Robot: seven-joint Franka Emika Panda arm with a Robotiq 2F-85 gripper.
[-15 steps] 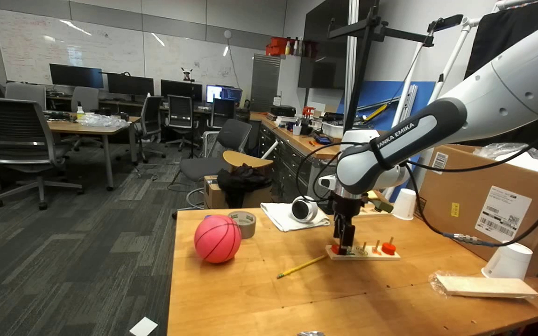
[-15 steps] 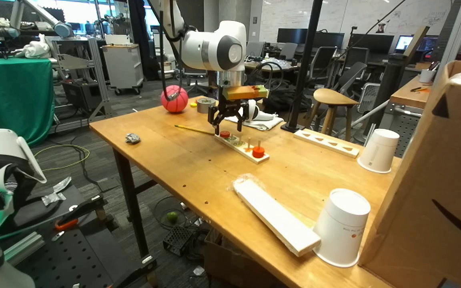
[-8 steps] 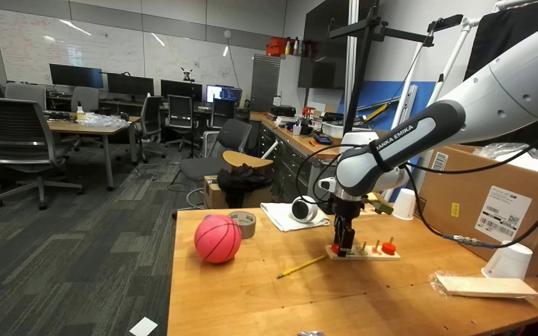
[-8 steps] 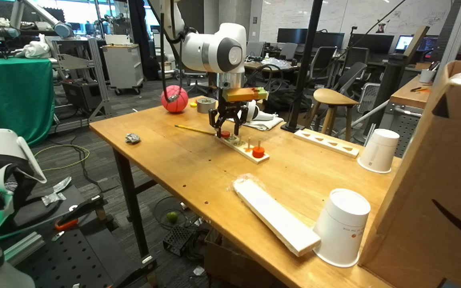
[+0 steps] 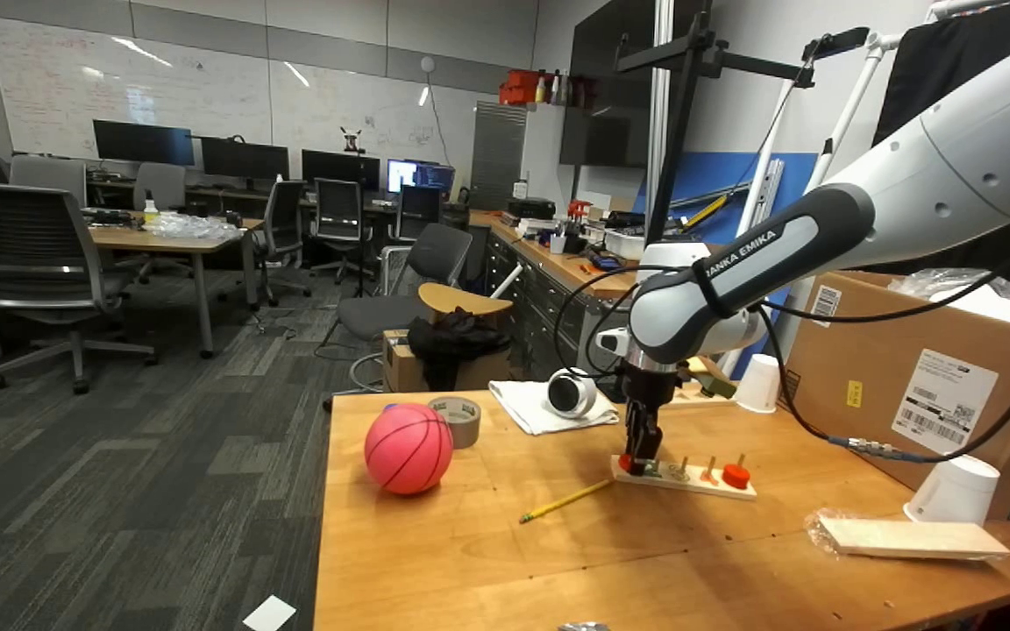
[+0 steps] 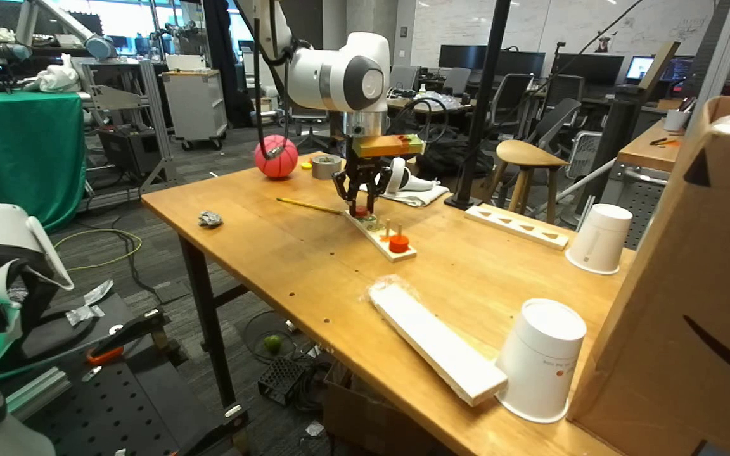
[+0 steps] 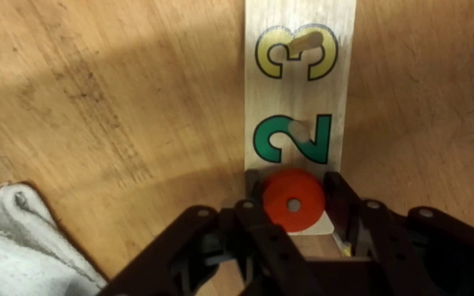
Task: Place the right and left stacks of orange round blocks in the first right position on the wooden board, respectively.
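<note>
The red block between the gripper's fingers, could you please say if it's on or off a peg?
On: in the wrist view, a pale peg shows through the middle of the red block.

On my wrist feed the wooden board [image 7: 298, 96] is pale, printed with a yellow 3 [image 7: 262, 53] and a green 2 [image 7: 261, 139], both outlined in dark. The orange stack [image 7: 294, 220] beside the 2 is an even red-orange around a pale peg [image 7: 293, 205]; the opposite stack [image 5: 736, 477] is red-orange too. My gripper [image 7: 292, 181] is black, the arm [image 5: 978, 149] white with dark grey sections. I see a honey-brown tabletop [image 7: 159, 111] streaked with darker grain. In both exterior views the ball [image 5: 409, 449] is pinkish red crossed by thin black lines, the pencil [image 5: 565, 501] yellow, the tape roll [image 5: 465, 429] grey, the cloth [image 5: 524, 407] and the cups [image 6: 539, 364] white. The cardboard box [image 6: 669, 278] is brown with a black curve, the carpet [image 5: 181, 491] patchy grey.
</note>
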